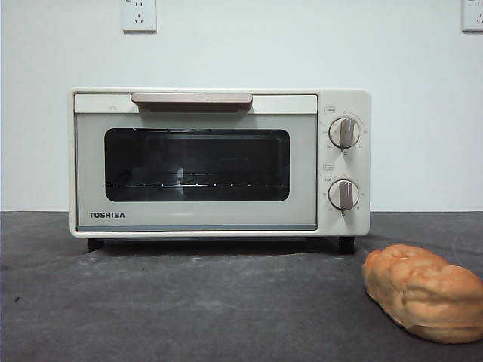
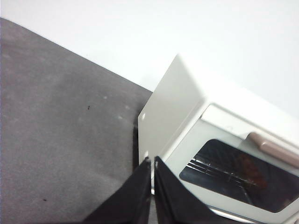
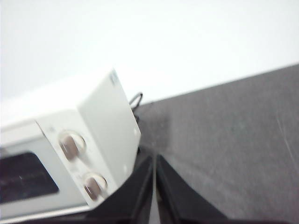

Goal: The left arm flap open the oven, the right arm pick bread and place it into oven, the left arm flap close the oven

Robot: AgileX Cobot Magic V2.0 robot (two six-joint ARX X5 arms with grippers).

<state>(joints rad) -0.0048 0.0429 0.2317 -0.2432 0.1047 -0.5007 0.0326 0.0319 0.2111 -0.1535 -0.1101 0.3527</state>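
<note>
The cream-white oven (image 1: 219, 162) stands at the back of the table with its door closed and its pinkish handle (image 1: 192, 99) at the top. The golden bread (image 1: 424, 291) lies on the dark table in front of the oven's right end. Neither arm shows in the front view. My left gripper (image 2: 152, 161) is shut, high up off the oven's (image 2: 187, 126) left side. My right gripper (image 3: 154, 158) is shut too, high off the oven's (image 3: 79, 154) knob end. The bread is out of sight in both wrist views.
Two grey knobs (image 1: 344, 133) sit on the oven's right panel. A wire rack (image 1: 196, 184) shows through the dark glass. The grey table (image 1: 189, 302) runs to a white wall with sockets (image 1: 139, 15).
</note>
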